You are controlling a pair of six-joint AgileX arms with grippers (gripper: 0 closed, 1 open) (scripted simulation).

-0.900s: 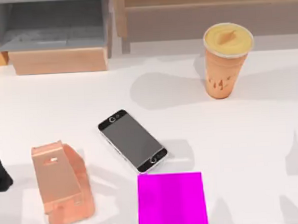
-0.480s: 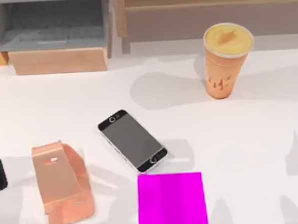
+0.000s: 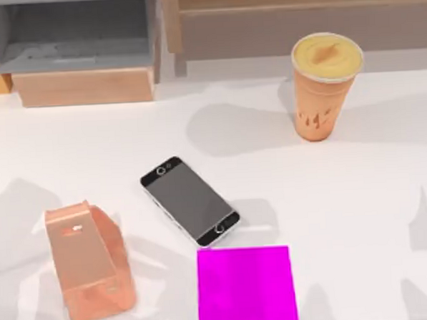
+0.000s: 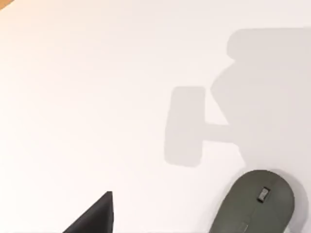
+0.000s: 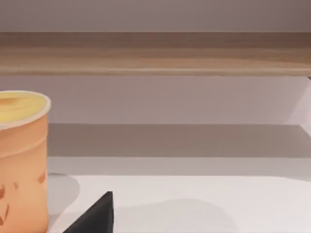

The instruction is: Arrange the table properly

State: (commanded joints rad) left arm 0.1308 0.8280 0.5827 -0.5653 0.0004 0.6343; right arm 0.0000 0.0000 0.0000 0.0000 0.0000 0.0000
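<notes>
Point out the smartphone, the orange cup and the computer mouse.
smartphone [image 3: 190,200], top view, on the middle of its dark screen.
orange cup [image 3: 322,104], top view, on its side wall below the lid.
computer mouse [image 4: 255,201], left wrist view, on its grey back behind the scroll wheel.

- Rendered desk or office corner, not a real room: flat shading, clean uniform surfaces.
- Broad plain white table [image 3: 387,194] carrying personal desk items.
- Smartphone [image 3: 190,201] lying flat, screen up, near the table's middle.
- Copper-coloured phone stand [image 3: 88,261] toward the left, apart from the phone.
- Takeaway drink cup [image 3: 324,86] with a yellowish lid, upright toward the back right.
- Grey computer mouse [image 4: 255,204] resting on the white surface in the left wrist view.
- Magenta rectangular pad [image 3: 247,289] at the near edge, just beside the phone.
- Grey-and-wood shelf unit [image 3: 79,52] along the back, with an open compartment.
</notes>
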